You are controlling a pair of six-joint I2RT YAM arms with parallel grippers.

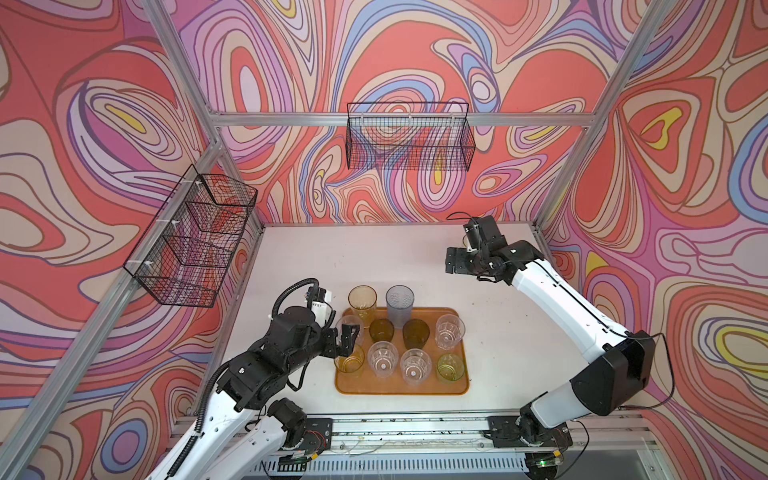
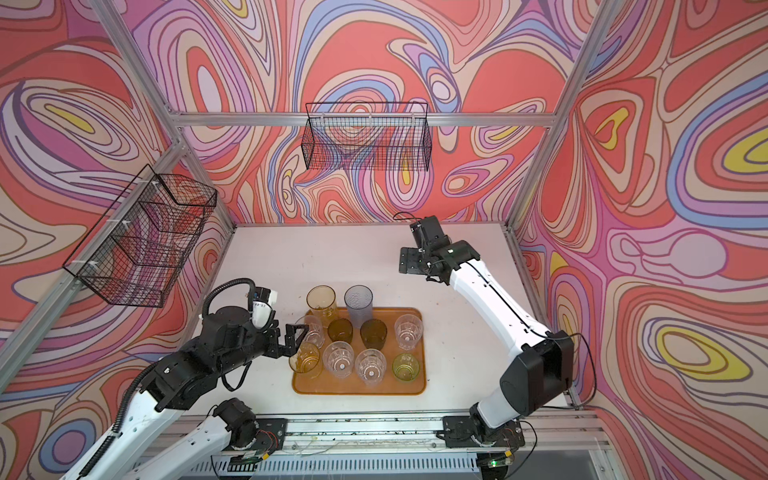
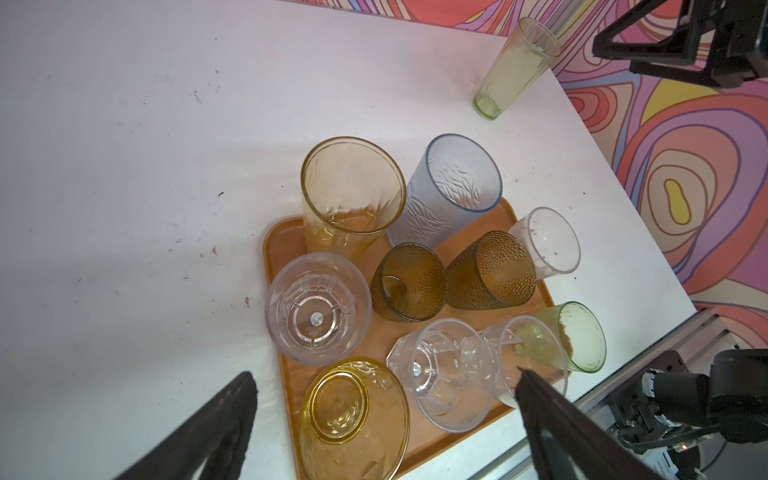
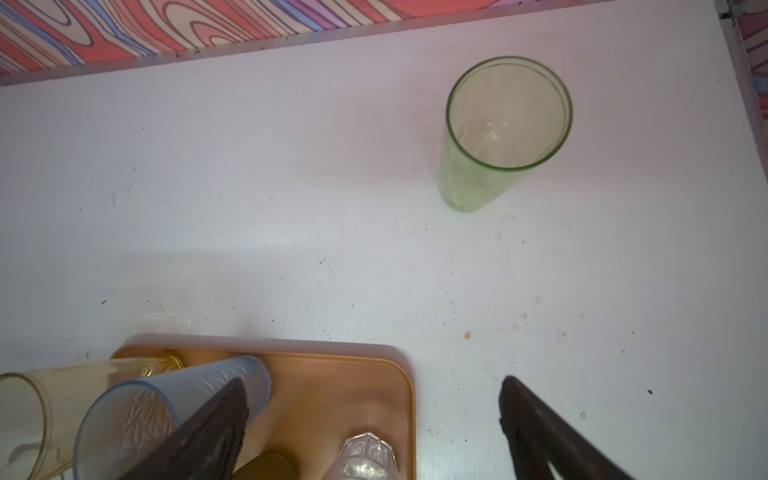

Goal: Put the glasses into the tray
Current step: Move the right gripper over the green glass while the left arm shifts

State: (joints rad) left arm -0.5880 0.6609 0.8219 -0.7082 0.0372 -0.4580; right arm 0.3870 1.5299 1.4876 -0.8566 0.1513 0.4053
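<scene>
The orange-brown tray (image 1: pixel 399 388) lies at the front middle of the table and holds several glasses. At its back stand a tall yellow one (image 1: pixel 362 301) and a tall grey-blue one (image 1: pixel 400 303), with short clear, olive, brown, amber and green ones in front of them. My left gripper (image 1: pixel 347 345) hangs open and empty above the amber glass (image 3: pixel 353 415) at the tray's front left corner. A tall yellow-green glass (image 4: pixel 503 133) stands alone on the table near the back right. My right gripper (image 1: pixel 455 261) hovers open and empty between it and the tray (image 4: pixel 345 386).
Two black wire baskets hang on the walls, one at the back (image 1: pixel 409 137) and one on the left (image 1: pixel 195 241). An aluminium rail (image 1: pixel 407 428) runs along the table's front edge. White tabletop (image 1: pixel 332 257) shows behind the tray.
</scene>
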